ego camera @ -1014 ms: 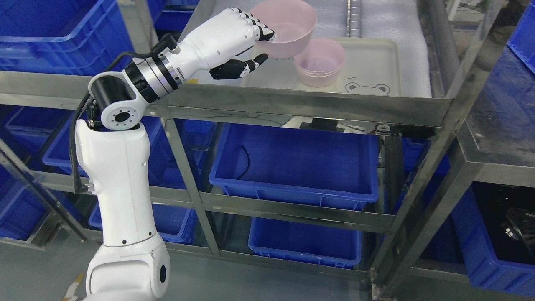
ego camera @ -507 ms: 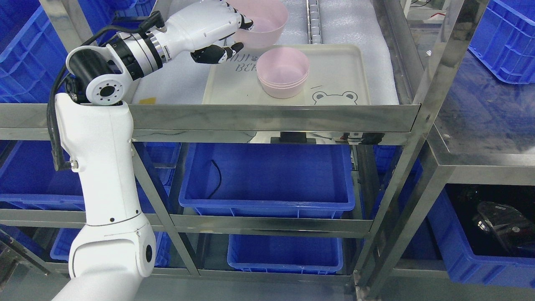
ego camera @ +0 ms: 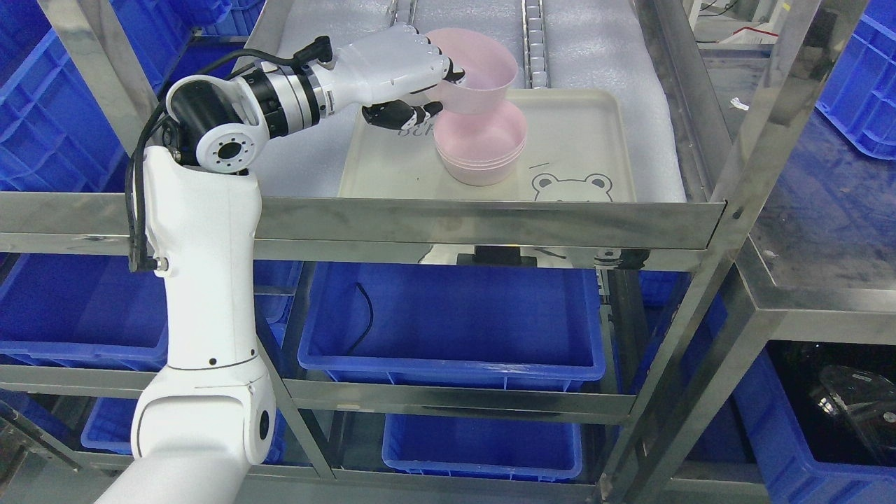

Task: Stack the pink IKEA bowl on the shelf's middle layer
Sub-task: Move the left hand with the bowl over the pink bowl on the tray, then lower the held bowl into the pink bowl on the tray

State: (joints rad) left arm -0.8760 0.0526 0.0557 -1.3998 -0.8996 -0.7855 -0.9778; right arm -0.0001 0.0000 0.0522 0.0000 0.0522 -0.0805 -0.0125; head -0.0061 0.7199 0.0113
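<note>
One left hand point(ego camera: 402, 66) clasping pink bowl point(ego camera: 479, 70)

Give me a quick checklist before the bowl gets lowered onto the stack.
1. Grip: left robot hand pinches the held bowl at its near rim, fingers inside, thumb outside. Ok.
2. Position: held bowl sits above the stack of bowls but offset toward its back left. Not ok.
3. Level: held bowl is tilted, not flat. Not ok.
4. Stack: upright on the tray, nested evenly. Ok.
5. Contact: whether the held bowl's base already touches the stack's rim. Cannot tell.
6. Right robot hand: out of view. Cannot tell.
</note>
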